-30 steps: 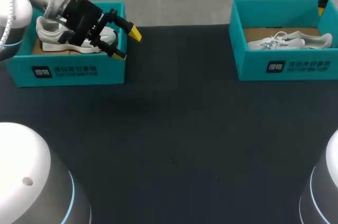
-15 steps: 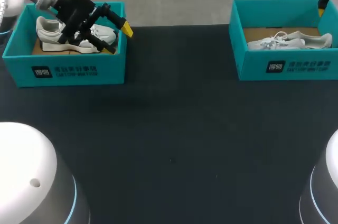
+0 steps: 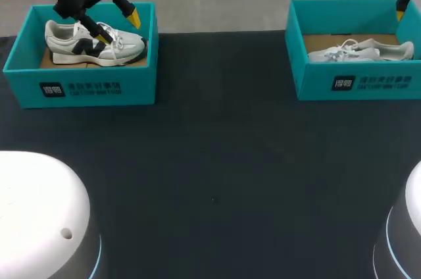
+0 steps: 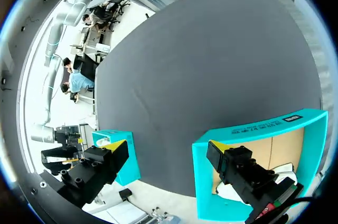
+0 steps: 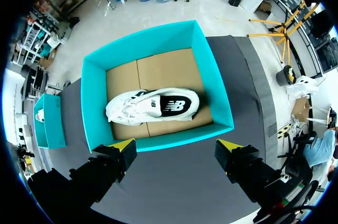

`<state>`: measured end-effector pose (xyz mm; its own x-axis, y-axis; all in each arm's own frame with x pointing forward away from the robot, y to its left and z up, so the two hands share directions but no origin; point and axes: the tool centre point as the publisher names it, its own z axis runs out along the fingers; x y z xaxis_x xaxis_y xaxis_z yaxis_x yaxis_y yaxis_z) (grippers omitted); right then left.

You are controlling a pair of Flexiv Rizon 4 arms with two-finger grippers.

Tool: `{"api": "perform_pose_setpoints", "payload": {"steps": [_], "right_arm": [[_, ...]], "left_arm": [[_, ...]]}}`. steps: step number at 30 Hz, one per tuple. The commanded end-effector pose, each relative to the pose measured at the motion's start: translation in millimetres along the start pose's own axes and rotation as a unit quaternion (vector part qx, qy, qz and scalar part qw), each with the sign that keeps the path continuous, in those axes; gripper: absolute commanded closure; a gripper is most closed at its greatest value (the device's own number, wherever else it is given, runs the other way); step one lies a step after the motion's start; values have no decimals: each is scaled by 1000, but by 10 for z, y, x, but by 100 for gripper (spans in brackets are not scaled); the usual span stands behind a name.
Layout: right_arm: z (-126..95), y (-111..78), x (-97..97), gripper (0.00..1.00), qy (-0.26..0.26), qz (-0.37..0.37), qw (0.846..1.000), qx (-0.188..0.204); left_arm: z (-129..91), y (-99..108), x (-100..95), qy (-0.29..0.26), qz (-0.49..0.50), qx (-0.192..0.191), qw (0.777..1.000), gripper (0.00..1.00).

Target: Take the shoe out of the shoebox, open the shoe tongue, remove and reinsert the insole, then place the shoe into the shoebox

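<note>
A white shoe with dark side marks [image 3: 92, 45] lies in the teal shoebox [image 3: 79, 88] at the table's far left. My left gripper [image 3: 117, 25] hangs open above that box's far side, touching nothing. In the left wrist view its fingers [image 4: 168, 147] spread over the box wall [image 4: 253, 134], with a bit of white shoe [image 4: 288, 174] below. A second white shoe [image 3: 362, 50] stands upright in the right teal shoebox [image 3: 355, 81]. My right gripper [image 5: 177, 147] is open high above this shoe [image 5: 153, 106] and box [image 5: 90, 102]; only its yellow tip [image 3: 401, 6] shows in the head view.
The dark table top [image 3: 217, 160] stretches between the two boxes. Both boxes stand at the far edge of the table. The left box [image 5: 50, 123] shows small in the right wrist view.
My left gripper has lifted up and back slightly, staying above the left box, still open. The right arm has not moved.
</note>
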<state>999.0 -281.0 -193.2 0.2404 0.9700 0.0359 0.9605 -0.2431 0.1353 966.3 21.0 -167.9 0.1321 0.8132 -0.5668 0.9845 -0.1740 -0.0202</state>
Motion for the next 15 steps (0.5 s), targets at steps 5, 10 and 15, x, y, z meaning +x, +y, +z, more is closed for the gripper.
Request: {"api": "perform_pose_setpoints", "payload": {"steps": [5, 10, 15], "right_arm": [[-3, -10, 4, 0, 0, 1, 1000, -1], [-3, -10, 4, 0, 0, 1, 1000, -1], [-3, -10, 4, 0, 0, 1, 1000, -1]], "left_arm": [[-306, 196, 261, 124, 0, 7, 992, 0], [-417, 275, 504, 175, -11, -1, 985, 0], [-497, 305, 707, 228, -19, -6, 974, 0]]}}
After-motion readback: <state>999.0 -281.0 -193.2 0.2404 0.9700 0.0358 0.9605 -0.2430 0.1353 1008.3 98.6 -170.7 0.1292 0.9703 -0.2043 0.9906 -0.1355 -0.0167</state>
